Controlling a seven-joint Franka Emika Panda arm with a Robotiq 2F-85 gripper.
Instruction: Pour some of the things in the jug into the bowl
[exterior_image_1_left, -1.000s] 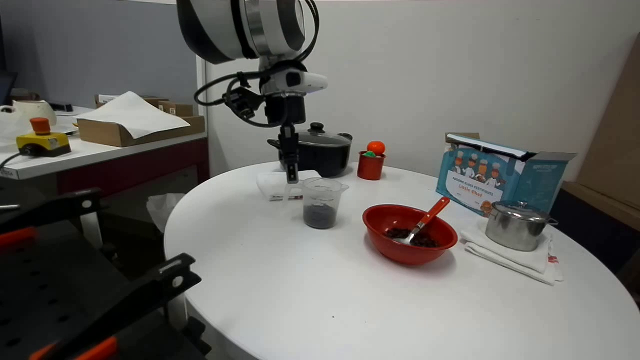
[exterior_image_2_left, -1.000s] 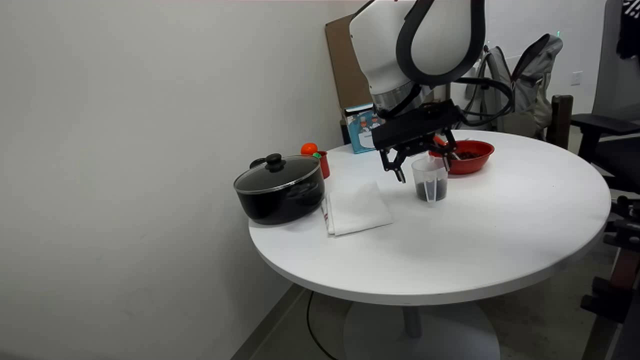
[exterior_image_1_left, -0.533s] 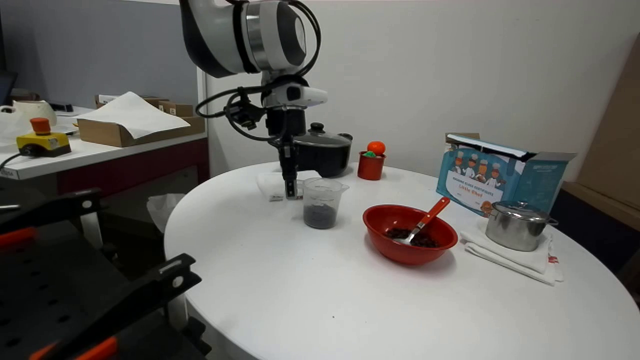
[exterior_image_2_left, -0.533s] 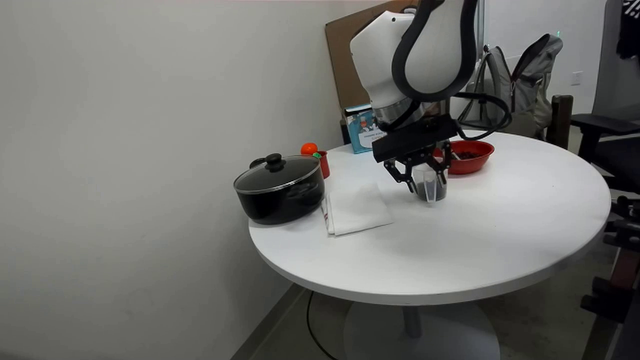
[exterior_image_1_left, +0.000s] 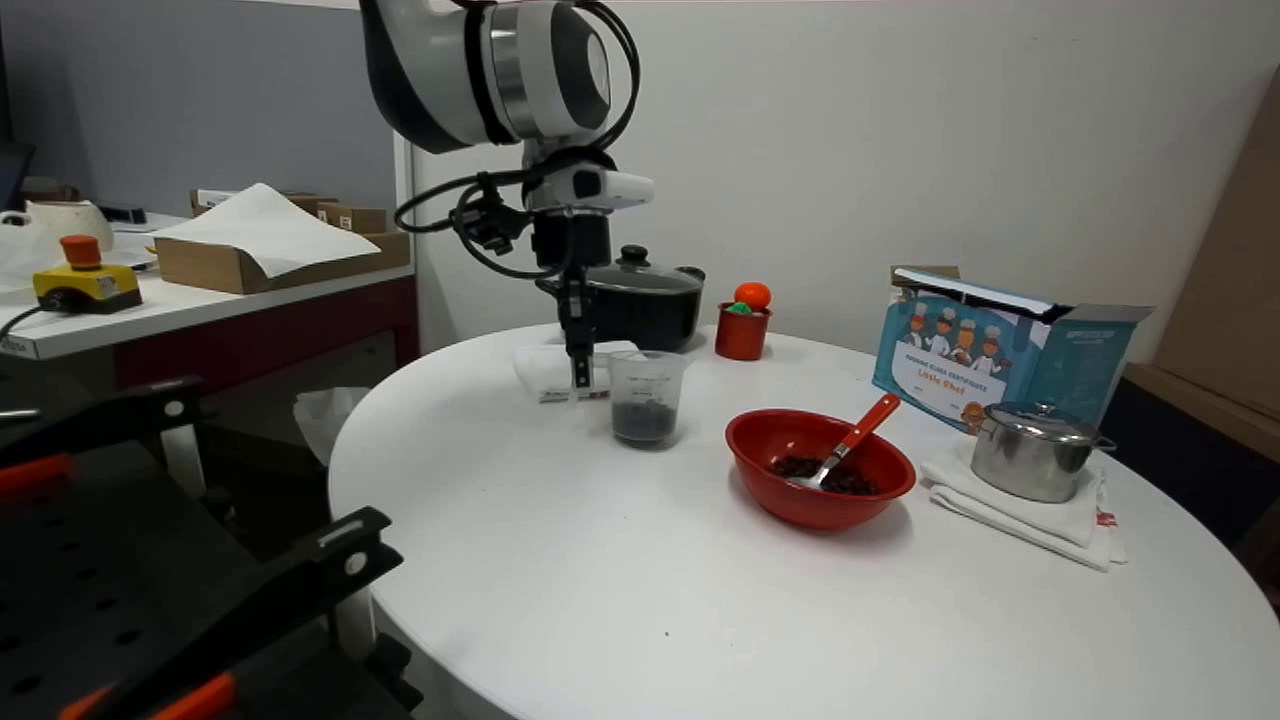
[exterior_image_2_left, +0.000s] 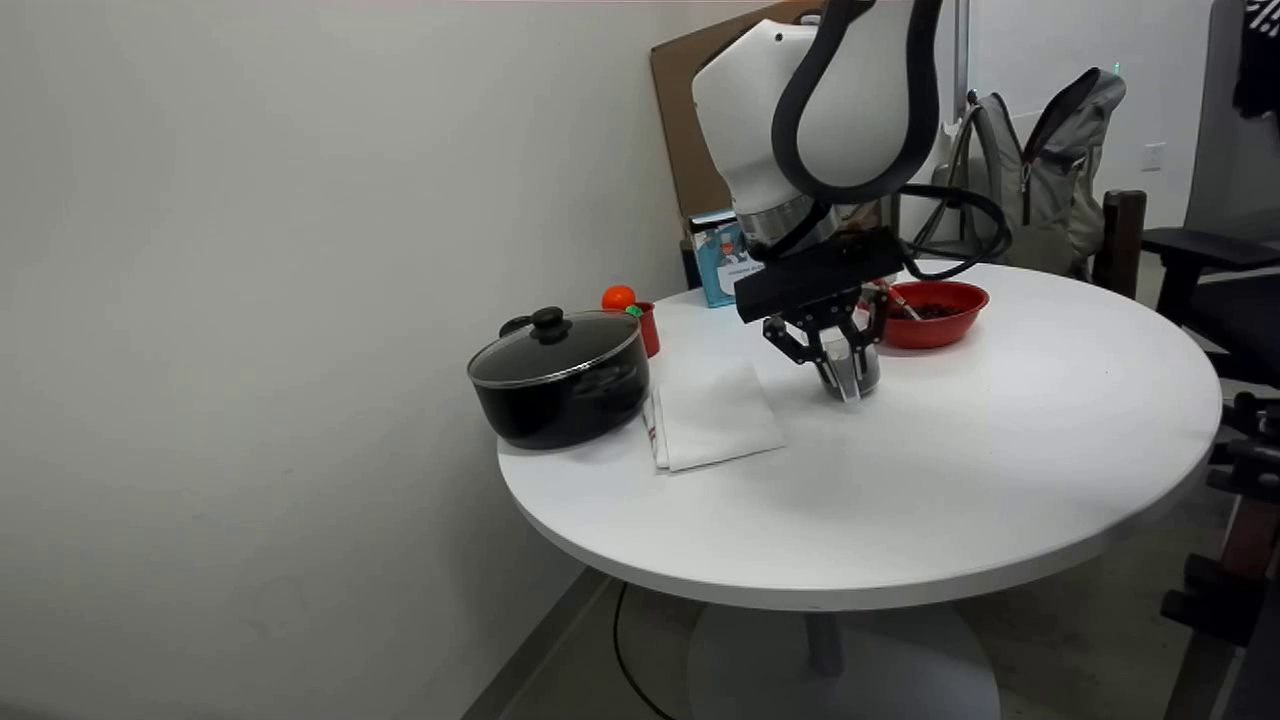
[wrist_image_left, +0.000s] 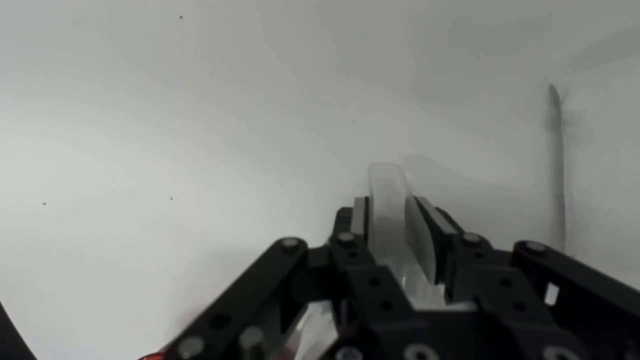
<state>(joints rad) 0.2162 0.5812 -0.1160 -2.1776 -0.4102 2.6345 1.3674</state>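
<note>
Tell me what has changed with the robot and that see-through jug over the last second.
The gripper came down and closed on the handle of the see-through jug. The jug turned slightly and shifted a little toward the wall; whether it has left the table, I can't tell. The red bowl with its utensil, the black pot and the metal pot stayed put.

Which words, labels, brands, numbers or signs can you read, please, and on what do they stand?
"Little Chef": on the blue box.
"CLASS CERTIFICATE": same box, above that; preceding word blurred.
Too small or blurred: the box's side print, markings on the jug, the desk-edge label.
</note>
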